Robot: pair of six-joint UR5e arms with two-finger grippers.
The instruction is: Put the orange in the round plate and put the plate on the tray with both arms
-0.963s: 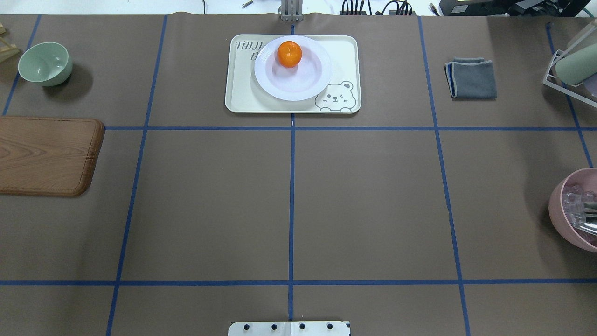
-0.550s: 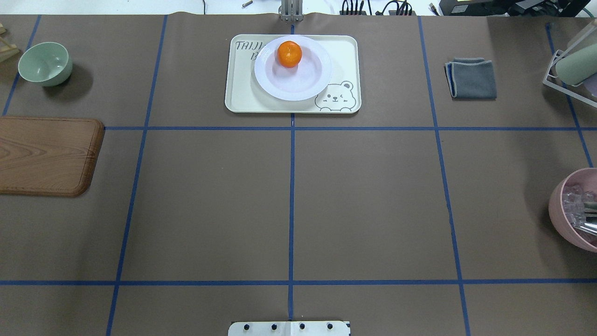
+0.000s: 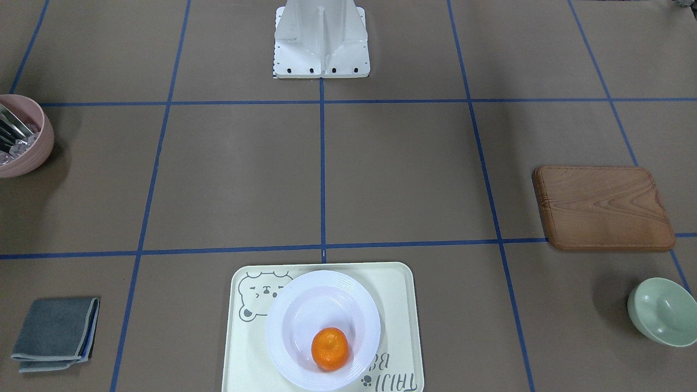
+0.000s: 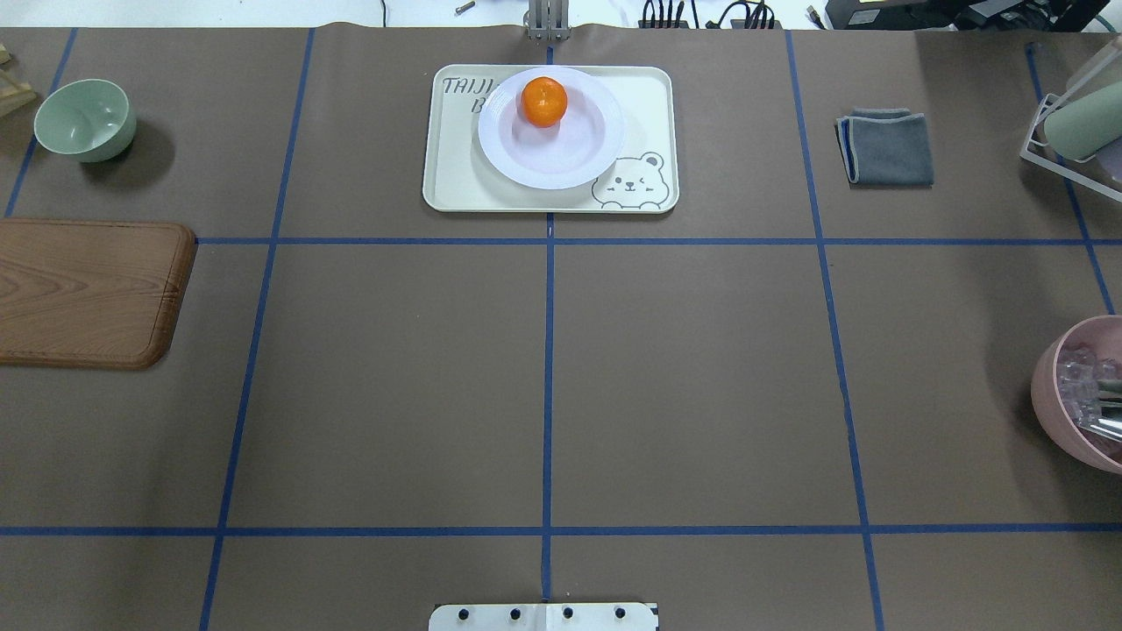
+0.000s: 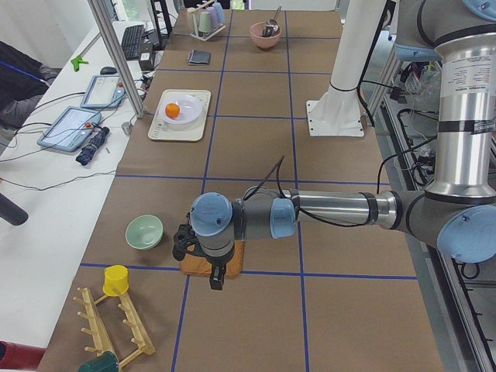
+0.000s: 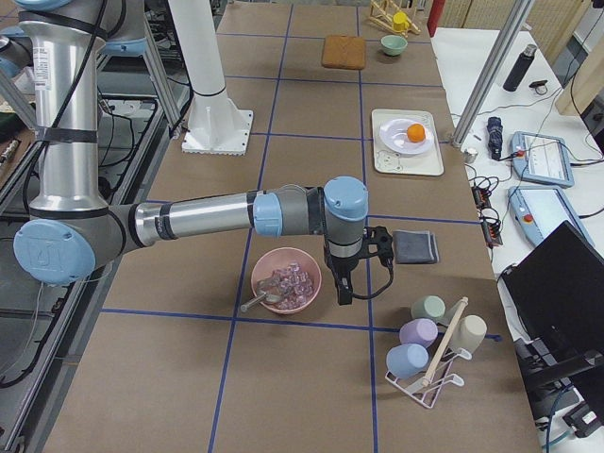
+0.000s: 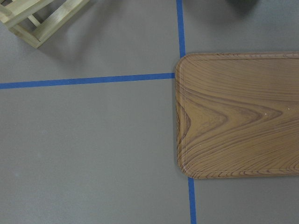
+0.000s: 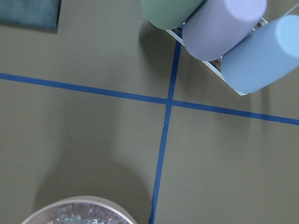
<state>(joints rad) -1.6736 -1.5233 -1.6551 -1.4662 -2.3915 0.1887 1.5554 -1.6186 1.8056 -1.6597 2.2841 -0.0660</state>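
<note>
The orange (image 4: 543,102) lies inside the round plate (image 4: 550,166), toward its far side. The plate rests on the tray (image 4: 650,96) at the far middle of the table, also seen from the front as orange (image 3: 329,349), plate (image 3: 294,321) and tray (image 3: 400,305). Neither gripper shows in the overhead or front views. In the left side view my left gripper (image 5: 215,280) hangs over the wooden board, far from the tray. My right gripper (image 6: 342,293) hangs beside the pink bowl in the right side view. Whether either is open or shut I cannot tell.
A wooden board (image 4: 88,294) and a pale green bowl (image 4: 85,118) sit at the left. A folded grey cloth (image 4: 887,147), a cup rack (image 4: 1074,131) and a pink bowl (image 4: 1078,394) with ice cubes and a scoop stand at the right. The white base mount (image 4: 543,616) is at the near edge.
</note>
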